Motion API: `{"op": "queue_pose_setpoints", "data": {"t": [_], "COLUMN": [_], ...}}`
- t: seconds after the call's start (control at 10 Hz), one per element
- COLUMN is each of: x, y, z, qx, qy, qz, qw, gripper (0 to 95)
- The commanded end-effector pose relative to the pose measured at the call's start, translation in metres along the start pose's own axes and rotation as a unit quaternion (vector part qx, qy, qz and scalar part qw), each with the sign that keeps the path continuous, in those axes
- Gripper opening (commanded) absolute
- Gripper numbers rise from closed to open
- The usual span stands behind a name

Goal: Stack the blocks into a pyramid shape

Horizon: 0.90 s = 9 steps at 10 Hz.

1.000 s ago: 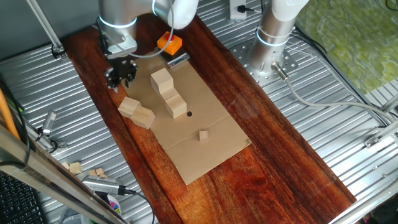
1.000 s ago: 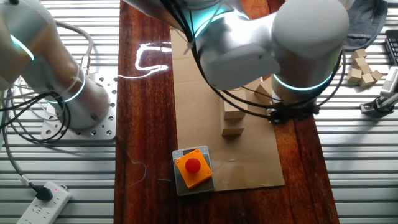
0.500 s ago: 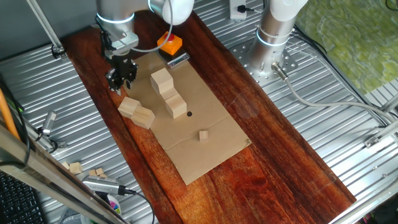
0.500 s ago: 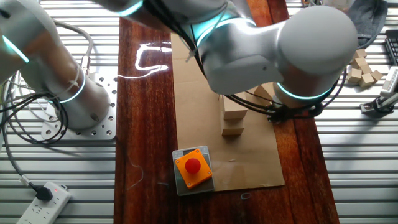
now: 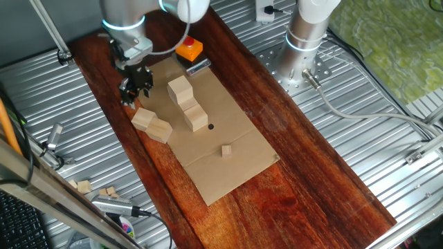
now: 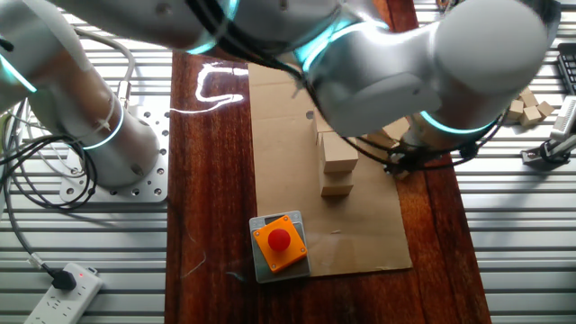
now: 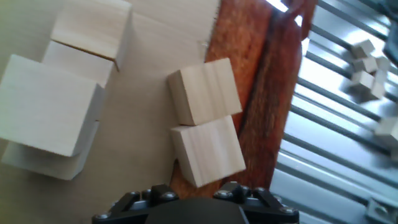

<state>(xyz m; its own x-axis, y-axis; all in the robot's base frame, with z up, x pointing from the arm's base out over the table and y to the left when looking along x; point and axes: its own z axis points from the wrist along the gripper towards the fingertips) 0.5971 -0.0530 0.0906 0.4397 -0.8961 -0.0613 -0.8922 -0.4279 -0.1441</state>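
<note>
Two pale plain wooden cube blocks [image 7: 204, 118] lie touching at the brown cardboard sheet's [image 5: 221, 149] edge below the black pincer [image 5: 136, 84], finger spread unclear; descending astride their seam risks shoving both, or toppling the nearby stacked blocks [image 5: 187, 104].

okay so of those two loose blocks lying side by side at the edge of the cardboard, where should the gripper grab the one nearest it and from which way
Take the nearer block from straight above, fingers on the two free side faces. The face toward its neighbour looks flush against it, so closing across that pair is probably blocked. The gripper already hangs just beside the pair.
</note>
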Motion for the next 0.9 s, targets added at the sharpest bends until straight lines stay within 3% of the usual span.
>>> {"op": "queue_pose_setpoints", "data": {"t": [0.1, 0.3, 0.4, 0.9], "x": [-0.007, -0.012, -0.013, -0.015], "y": [0.0, -0.001, -0.002, -0.002], "z": [0.005, 0.008, 0.009, 0.015], "qx": [0.003, 0.003, 0.006, 0.013], "qy": [0.006, 0.013, 0.011, 0.016], "qz": [-0.012, -0.025, -0.039, -0.067], "qw": [0.9999, 0.9996, 0.9992, 0.9976], "gripper": [57.0, 57.0, 76.0, 76.0]}}
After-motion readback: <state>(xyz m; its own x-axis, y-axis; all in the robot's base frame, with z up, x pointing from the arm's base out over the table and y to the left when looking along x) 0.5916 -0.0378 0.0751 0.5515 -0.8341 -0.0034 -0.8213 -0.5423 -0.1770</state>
